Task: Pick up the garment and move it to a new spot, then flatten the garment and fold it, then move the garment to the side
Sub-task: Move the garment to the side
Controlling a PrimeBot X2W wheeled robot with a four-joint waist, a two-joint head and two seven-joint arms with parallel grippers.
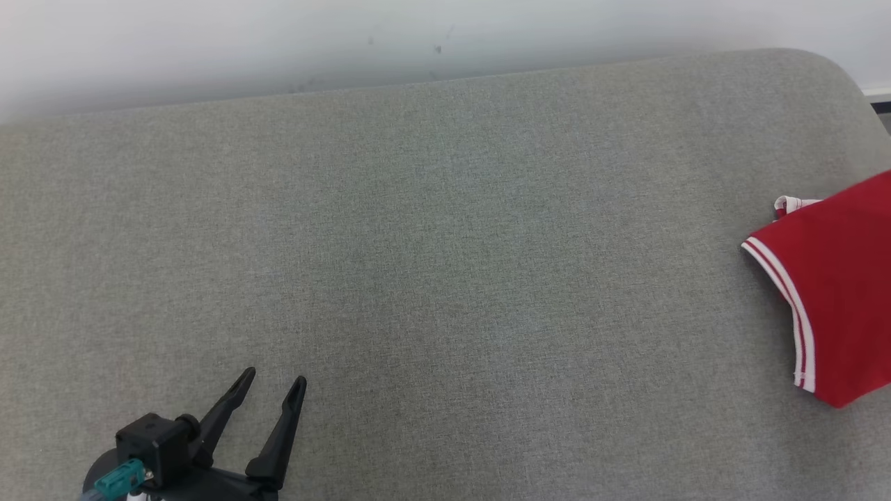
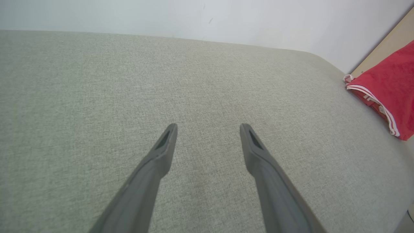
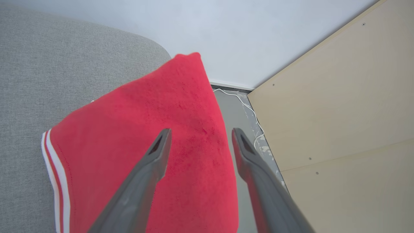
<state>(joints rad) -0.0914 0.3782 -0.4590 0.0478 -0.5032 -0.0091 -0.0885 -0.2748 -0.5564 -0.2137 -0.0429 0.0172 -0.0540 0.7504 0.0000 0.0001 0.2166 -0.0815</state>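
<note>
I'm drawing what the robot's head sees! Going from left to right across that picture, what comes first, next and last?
left gripper, down in the lower left corner → a long bare stretch of grey cushion → red garment with its white-striped edge, at the right edge of the picture

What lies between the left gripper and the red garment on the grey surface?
Only bare grey upholstery lies between the left gripper and the red garment, as the head view shows.
</note>
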